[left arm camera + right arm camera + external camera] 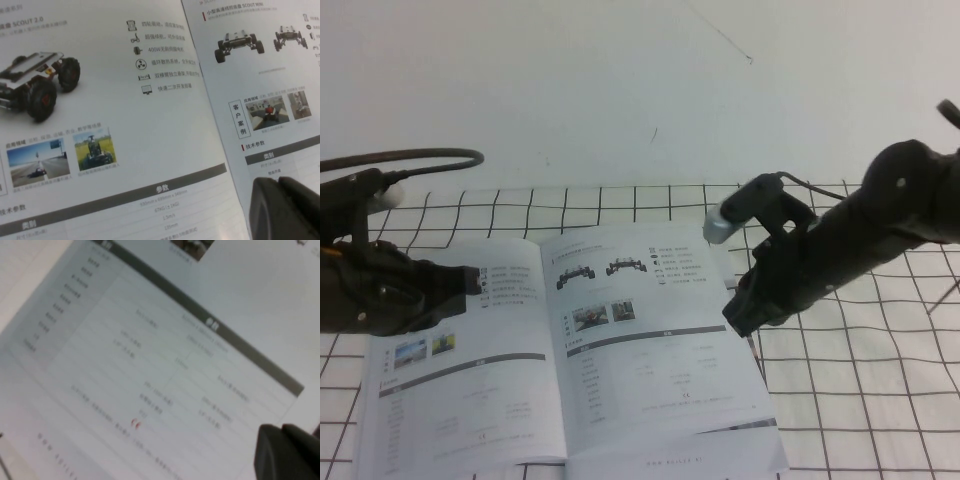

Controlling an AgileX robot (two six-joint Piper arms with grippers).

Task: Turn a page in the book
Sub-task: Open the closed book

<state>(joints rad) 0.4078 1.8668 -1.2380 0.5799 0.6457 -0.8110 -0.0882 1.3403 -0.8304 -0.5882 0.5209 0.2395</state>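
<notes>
book [570, 360] open, spine running away | left hand [470, 280] above left leaf | right hand [740, 315] at page [655, 340] edge

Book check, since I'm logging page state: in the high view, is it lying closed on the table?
No, the book lies open, two printed pages showing either side of its spine.

The thin glossy white booklet [570, 350] lies open and flat on the white table with its black grid [880, 400], leaving open room above its pages. The left gripper [470, 282] hangs high over the left page's outer part, crowding that side. The right gripper [738, 318] sits at the outer edge of the right-hand printed leaf [650, 340], blocking approach there. Bare grid stretches to the right, and plain white surface [620, 90] lies beyond the booklet.
</notes>
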